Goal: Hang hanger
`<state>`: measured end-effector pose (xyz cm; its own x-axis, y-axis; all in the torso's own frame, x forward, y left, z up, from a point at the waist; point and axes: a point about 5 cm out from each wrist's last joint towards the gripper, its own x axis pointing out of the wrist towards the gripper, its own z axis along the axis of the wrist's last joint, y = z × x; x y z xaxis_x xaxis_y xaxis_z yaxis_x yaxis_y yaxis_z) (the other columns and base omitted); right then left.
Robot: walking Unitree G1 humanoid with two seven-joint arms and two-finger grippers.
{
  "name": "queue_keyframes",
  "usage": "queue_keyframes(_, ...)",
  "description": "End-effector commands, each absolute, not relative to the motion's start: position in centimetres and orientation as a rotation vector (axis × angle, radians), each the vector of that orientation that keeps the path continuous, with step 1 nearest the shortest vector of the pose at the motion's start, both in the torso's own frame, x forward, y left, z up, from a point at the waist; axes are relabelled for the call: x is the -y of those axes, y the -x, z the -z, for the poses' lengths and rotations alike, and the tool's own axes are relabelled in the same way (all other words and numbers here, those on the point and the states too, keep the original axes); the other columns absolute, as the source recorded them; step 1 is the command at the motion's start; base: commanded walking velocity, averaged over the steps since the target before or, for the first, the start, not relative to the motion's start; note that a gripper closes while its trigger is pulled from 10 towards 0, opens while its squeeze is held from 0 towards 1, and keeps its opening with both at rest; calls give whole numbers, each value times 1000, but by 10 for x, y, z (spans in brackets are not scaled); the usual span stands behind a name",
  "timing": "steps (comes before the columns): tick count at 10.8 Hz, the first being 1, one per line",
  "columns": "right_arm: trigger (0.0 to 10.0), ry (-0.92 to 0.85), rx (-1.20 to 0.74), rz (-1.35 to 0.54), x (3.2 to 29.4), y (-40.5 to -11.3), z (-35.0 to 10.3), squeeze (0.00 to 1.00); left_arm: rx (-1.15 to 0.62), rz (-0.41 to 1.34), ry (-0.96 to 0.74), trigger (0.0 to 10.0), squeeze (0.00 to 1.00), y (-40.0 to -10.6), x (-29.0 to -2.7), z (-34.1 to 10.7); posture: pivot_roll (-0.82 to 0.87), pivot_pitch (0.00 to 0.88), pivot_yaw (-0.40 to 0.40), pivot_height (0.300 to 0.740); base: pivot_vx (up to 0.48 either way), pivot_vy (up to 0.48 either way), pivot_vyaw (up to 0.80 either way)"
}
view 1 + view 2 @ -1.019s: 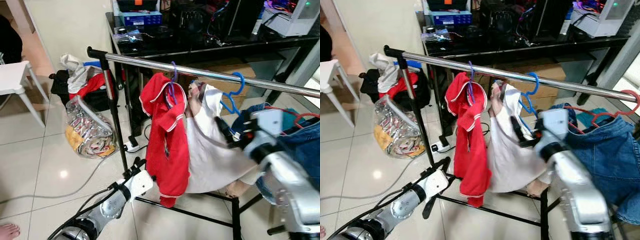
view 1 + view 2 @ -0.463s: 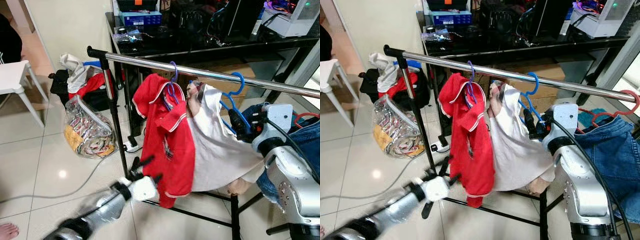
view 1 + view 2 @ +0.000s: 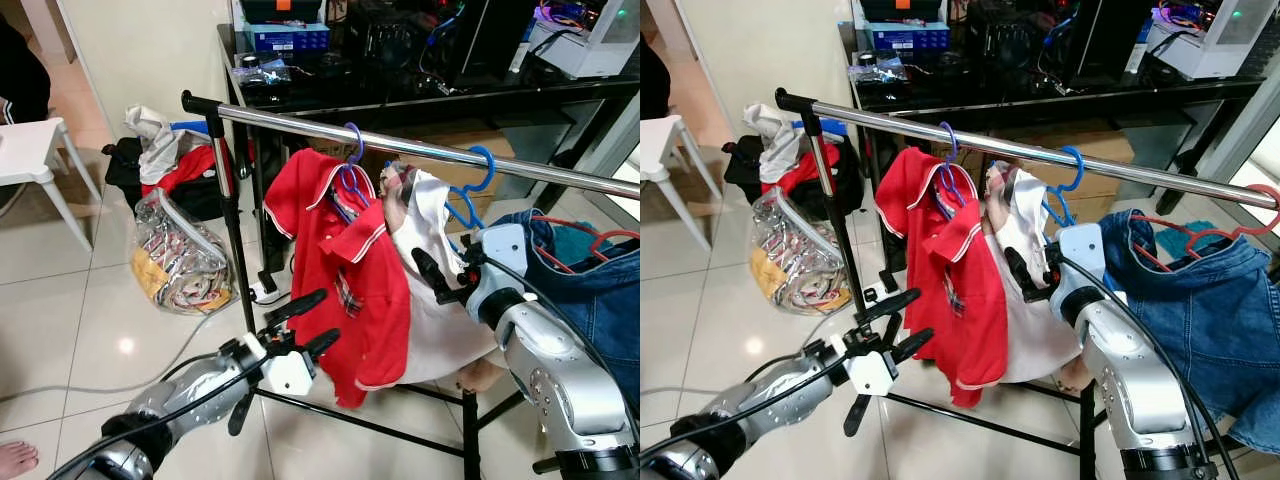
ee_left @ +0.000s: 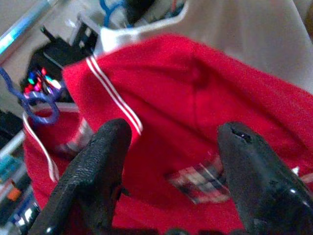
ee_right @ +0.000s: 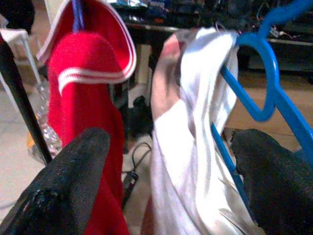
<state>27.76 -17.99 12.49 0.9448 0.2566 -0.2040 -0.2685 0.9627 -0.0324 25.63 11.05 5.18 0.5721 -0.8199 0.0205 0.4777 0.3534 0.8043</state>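
Note:
A chrome rail (image 3: 420, 148) carries a red shirt (image 3: 350, 270) on a purple hanger (image 3: 350, 172). Beside it a white garment (image 3: 440, 320) hangs on a blue hanger (image 3: 470, 195). A denim jacket (image 3: 600, 290) on a red hanger (image 3: 600, 232) hangs at the right end. My left gripper (image 3: 328, 315) is open, low at the red shirt's left hem, with the red cloth (image 4: 195, 107) just ahead of its fingers (image 4: 98, 166). My right gripper (image 3: 428, 268) is open against the white garment, the blue hanger (image 5: 274, 93) between its fingers (image 5: 63, 186).
The rack's black post (image 3: 228, 210) and floor bar (image 3: 370, 425) stand close in front. Behind is a black desk (image 3: 400, 95) with electronics. A plastic bag (image 3: 180, 260), a clothes pile (image 3: 165, 150), a white stool (image 3: 30, 160) and a person's bare foot (image 3: 15, 460) are at the left.
My left arm has risen a little beside the red shirt, fingers spread. The red shirt has swung to the right. My right gripper drew lower and left along the white garment.

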Motion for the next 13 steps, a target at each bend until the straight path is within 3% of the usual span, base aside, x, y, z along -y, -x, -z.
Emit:
queue_keyframes(1, 10000, 69, -216, -254, 183, -279, -123, 0, 539, 867, -858, 10000, 0, -262, -108, -65, 26, 0, -49, 740, 0, 0, 0)
queue_keyframes(3, 10000, 58, -205, -199, 186, -281, -122, 0, 621, 804, -845, 10000, 0, -269, -113, -84, 27, 0, -47, 740, 0, 0, 0)
queue_keyframes(5, 10000, 53, -131, -126, 193, -287, -134, 0, 575, 722, -736, 10000, 0, -273, -119, -89, 33, 0, -44, 740, 0, 0, 0)
queue_keyframes(6, 10000, 58, -95, -78, 199, -290, -141, 0, 531, 700, -659, 10000, 522, -272, -119, -86, 34, 0, -44, 740, 0, 0, 0)
queue_keyframes(7, 10000, 81, -94, -47, 205, -292, -142, 0, 510, 707, -601, 10000, 490, -267, -115, -84, 38, 0, -47, 740, 0, 0, 0)
queue_keyframes(8, 10000, 118, -103, -25, 209, -292, -141, 0, 513, 730, -562, 10000, 145, -265, -109, -86, 43, 0, -52, 740, 0, 0, 0)
queue_keyframes(9, 10000, 151, -119, -25, 210, -292, -138, 0, 510, 757, -502, 10000, 0, -265, -103, -93, 46, 0, -58, 740, 0, 0, 0)
queue_keyframes(13, 10000, 181, -160, -113, 201, -291, -136, 0, 520, 841, -452, 10000, 0, -267, -95, -108, 37, 0, -57, 740, 0, 0, 0)
